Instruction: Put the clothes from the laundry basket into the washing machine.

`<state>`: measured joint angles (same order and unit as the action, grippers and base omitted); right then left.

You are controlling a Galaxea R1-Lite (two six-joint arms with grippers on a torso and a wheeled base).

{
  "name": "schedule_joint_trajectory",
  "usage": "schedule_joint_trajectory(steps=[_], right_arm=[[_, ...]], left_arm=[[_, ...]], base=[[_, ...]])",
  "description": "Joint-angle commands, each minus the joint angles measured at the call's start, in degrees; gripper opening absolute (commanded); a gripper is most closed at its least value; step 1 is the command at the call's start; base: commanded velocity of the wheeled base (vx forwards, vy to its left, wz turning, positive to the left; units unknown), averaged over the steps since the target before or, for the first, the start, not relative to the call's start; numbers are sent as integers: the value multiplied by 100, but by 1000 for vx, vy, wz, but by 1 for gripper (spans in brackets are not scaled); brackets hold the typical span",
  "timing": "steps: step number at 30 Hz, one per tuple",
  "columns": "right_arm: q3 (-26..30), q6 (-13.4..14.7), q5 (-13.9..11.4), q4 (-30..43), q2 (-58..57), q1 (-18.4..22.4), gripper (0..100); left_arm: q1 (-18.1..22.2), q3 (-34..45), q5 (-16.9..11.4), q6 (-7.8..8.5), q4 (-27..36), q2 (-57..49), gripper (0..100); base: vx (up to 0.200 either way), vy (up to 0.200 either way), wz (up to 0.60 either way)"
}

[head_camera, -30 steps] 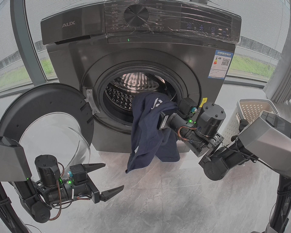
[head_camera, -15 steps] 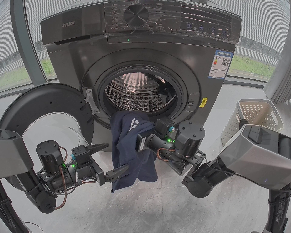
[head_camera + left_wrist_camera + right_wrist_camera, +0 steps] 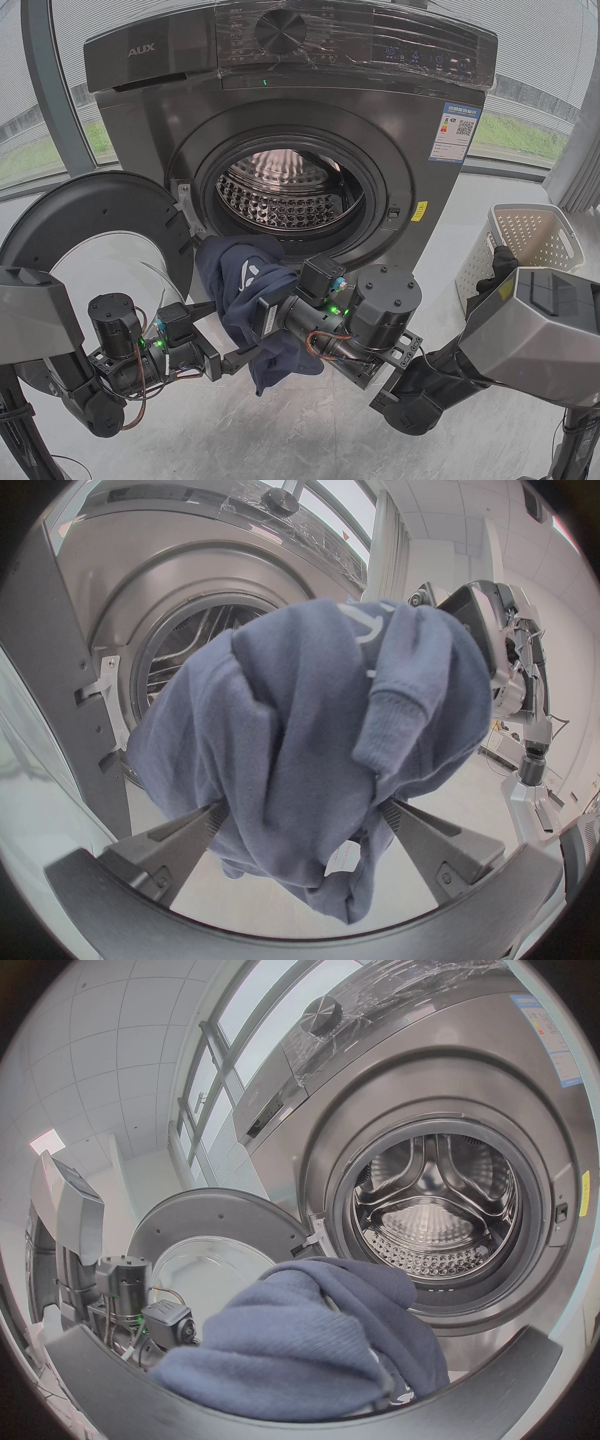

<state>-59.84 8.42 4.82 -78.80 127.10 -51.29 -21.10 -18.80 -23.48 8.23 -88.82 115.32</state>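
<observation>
A navy garment [image 3: 234,278] hangs in front of the washing machine, below the open drum [image 3: 287,187]. My right gripper [image 3: 251,305] is shut on it, its fingers buried in the cloth. My left gripper [image 3: 230,332] stands open, one finger on each side of the hanging fabric. In the left wrist view the navy garment [image 3: 312,742] droops between the two spread fingers [image 3: 181,836]. In the right wrist view the navy garment [image 3: 312,1347] is bunched below the drum [image 3: 437,1204].
The machine's round door [image 3: 94,212] is swung open to the left, close behind my left arm. A white laundry basket [image 3: 537,234] stands on the floor at the right with a dark item [image 3: 503,262] at its rim. Grey floor lies in front.
My right gripper has carried the garment down and to the left, away from the drum's mouth. My left gripper has risen and moved right until its fingers flank the cloth.
</observation>
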Motion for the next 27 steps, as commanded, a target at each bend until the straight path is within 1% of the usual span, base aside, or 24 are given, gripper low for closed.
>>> schedule_joint_trajectory(steps=[1,2,4,7,10,14,21,22,25,27], right_arm=[[131,28,11,-4,-203,-110,0],[131,28,11,-4,-212,-118,0],[140,80,107,-4,-221,-145,0],[140,98,125,-4,-221,-154,0],[236,195,204,-4,-212,-277,0],[307,265,292,-13,-229,-356,0],[386,283,301,-127,-221,-400,0],[412,283,301,-127,-229,-400,0],[456,291,301,-144,-229,-400,0],[465,291,301,-180,-238,-391,0]], left_arm=[[27,-80,1,-5,-4,184,100],[27,-89,10,-5,-4,184,100],[45,-133,10,-41,-4,184,100],[45,-159,10,-49,-4,184,100],[36,-282,151,-76,-4,289,100],[45,-476,291,-172,-12,456,100],[54,-546,318,-208,-21,553,100],[54,-546,318,-216,-21,553,0],[89,-590,318,-225,-21,544,0],[106,-660,326,-278,-21,553,0]], base=[[0,0,0],[0,0,0],[0,0,0],[0,0,0],[0,0,0],[0,0,0],[0,0,0],[0,0,0],[0,0,0],[0,0,0]])
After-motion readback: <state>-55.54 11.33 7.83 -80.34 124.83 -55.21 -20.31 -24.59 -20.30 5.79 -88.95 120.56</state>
